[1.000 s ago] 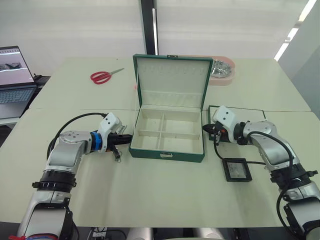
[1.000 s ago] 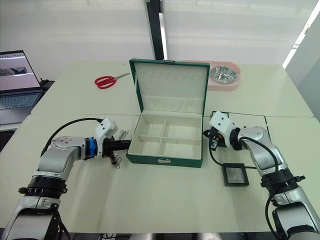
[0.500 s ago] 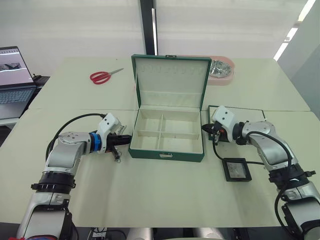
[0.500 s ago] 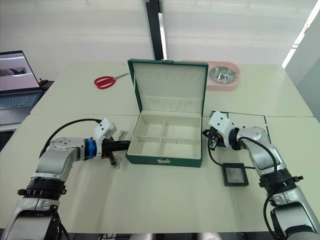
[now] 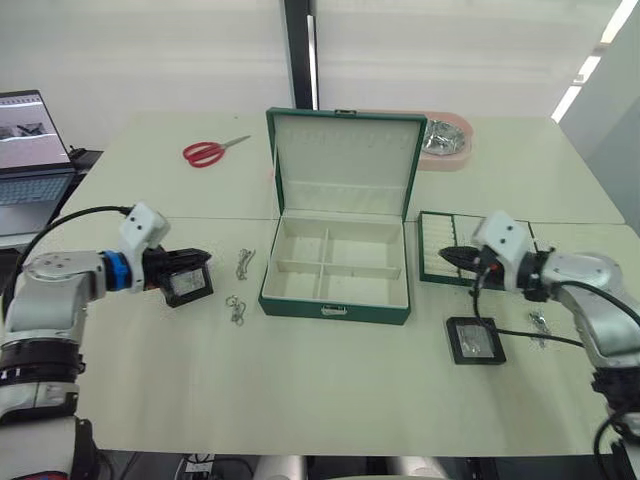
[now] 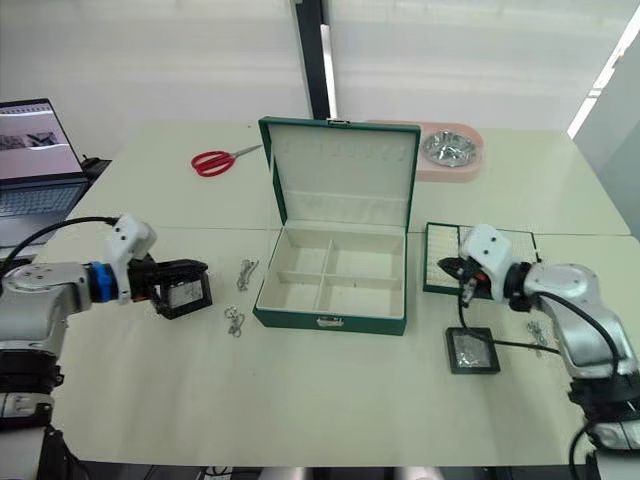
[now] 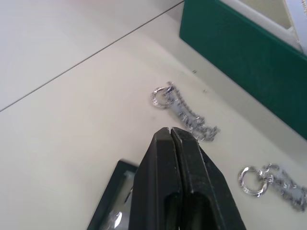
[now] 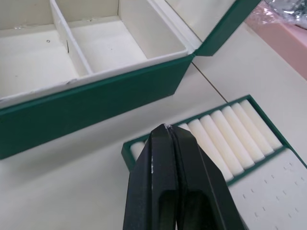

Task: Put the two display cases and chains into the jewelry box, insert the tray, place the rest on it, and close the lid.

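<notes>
Honestly, the main risk I see is that both end effectors are pressed fully closed and hold nothing, so each one must open before it can take anything. The left end effector (image 6: 196, 277) is at one display case (image 6: 184, 293), which lies on the table (image 5: 300, 380) well to the left of the jewelry box (image 5: 335, 296). If its fingers come down closed on the flat case, they may only push it further away. The other display case (image 5: 474, 338) lies near the front right of the box, below the right end effector (image 5: 447, 254), and a black cable runs over it, which could drag it.

Two of the chains (image 7: 184, 109) lie between the left case and the box wall. They are thin and flat, so a grip could easily slip or catch only one ring.

The box stands open, with its lid (image 5: 343, 163) upright and the four compartments empty. The green tray (image 5: 472, 243) sits just right of the box, under the right end effector. On the far side there are red scissors (image 5: 207, 152), a pink dish (image 5: 447, 142) and a laptop (image 5: 30, 150), all out of the way.
</notes>
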Motion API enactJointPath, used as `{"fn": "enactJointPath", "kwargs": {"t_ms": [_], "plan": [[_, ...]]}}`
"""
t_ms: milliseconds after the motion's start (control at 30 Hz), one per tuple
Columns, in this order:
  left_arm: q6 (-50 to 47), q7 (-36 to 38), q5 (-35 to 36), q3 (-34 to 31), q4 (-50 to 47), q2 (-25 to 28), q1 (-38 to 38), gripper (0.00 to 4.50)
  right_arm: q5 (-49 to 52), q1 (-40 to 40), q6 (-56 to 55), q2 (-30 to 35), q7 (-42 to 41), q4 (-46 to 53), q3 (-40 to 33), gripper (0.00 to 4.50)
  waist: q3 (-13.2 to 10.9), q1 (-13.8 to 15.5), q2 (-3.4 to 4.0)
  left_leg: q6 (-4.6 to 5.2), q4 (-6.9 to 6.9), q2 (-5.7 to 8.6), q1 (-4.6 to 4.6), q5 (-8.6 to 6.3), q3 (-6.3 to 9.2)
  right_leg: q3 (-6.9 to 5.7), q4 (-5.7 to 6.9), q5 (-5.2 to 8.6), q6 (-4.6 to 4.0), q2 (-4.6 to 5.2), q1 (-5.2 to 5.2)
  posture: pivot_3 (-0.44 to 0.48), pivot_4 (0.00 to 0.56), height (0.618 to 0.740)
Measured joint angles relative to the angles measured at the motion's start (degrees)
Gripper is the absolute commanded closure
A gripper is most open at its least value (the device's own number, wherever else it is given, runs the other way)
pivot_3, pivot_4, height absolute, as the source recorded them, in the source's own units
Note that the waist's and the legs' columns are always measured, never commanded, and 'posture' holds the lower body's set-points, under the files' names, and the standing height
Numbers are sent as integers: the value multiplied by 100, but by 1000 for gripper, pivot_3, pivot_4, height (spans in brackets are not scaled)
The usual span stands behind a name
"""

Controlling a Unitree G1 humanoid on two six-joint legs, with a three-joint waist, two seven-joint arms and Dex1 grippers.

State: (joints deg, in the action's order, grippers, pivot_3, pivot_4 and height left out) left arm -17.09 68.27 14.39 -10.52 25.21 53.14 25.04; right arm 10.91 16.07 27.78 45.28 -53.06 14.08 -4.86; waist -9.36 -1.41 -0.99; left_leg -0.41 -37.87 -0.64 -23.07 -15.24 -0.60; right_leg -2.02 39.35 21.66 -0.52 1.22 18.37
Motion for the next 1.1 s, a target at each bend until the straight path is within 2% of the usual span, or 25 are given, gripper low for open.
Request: {"fn": "enactJointPath", "kwargs": {"t_ms": [100,200,300,400,533,600,633,833,867,1100], "plan": [[367,137,115,-415,323,314,-405,4500,181,-874,-222,440,-212,476,-825,4491,-1,2,1,0,4,-2,2,-1,2,-4,-7,0,0,0,-4,0,150,740],[392,329,182,-675,592,597,-760,3952,438,-1521,-229,599,-419,647,-1574,4500,-1,-7,1,1,4,-2,9,-1,1,-4,-11,0,0,0,-12,0,150,740],[405,506,243,-805,735,755,-1179,3015,659,-2295,-210,742,-760,745,-2230,4500,-1,-5,1,2,6,-2,11,-2,1,-3,-16,0,0,1,-17,0,150,740],[399,584,264,-916,867,795,-1560,2061,835,-3085,-150,841,-1178,831,-2809,3914,-1,-2,1,3,7,-2,8,-2,2,-3,-21,0,0,1,-17,0,150,740],[379,701,333,-1172,839,1006,-2104,823,867,-4171,-88,976,-1830,910,-3671,2921,-1,-2,-1,5,10,-3,10,-3,0,0,-28,1,0,1,-19,0,150,740],[378,751,341,-1261,817,1091,-2248,155,867,-4387,-81,1033,-2043,906,-3987,2352,0,-2,-1,5,11,-4,15,-4,0,0,-28,1,0,1,-21,0,150,740],[377,764,357,-1307,732,1095,-2330,0,855,-4520,-109,1092,-2180,880,-4141,2068,-1,-4,2,5,11,-4,15,-4,-1,1,-27,1,0,2,-20,0,150,740],[338,764,364,-1518,579,1100,-2667,0,629,-4863,-580,1267,-2581,342,-4572,216,0,-7,-1,5,13,-5,14,-4,-4,2,-29,1,0,1,-19,0,150,740],[319,757,364,-1543,568,1100,-2691,0,609,-4857,-612,1268,-2582,285,-4573,27,0,-7,-1,5,13,-5,15,-4,-3,2,-28,1,0,1,-19,0,150,740],[196,617,381,-1656,148,1099,-2766,0,604,-4456,-771,1273,-2486,218,-4239,27,0,-9,-1,5,13,-4,14,-4,-5,2,-28,1,0,1,-19,0,150,740]]}}
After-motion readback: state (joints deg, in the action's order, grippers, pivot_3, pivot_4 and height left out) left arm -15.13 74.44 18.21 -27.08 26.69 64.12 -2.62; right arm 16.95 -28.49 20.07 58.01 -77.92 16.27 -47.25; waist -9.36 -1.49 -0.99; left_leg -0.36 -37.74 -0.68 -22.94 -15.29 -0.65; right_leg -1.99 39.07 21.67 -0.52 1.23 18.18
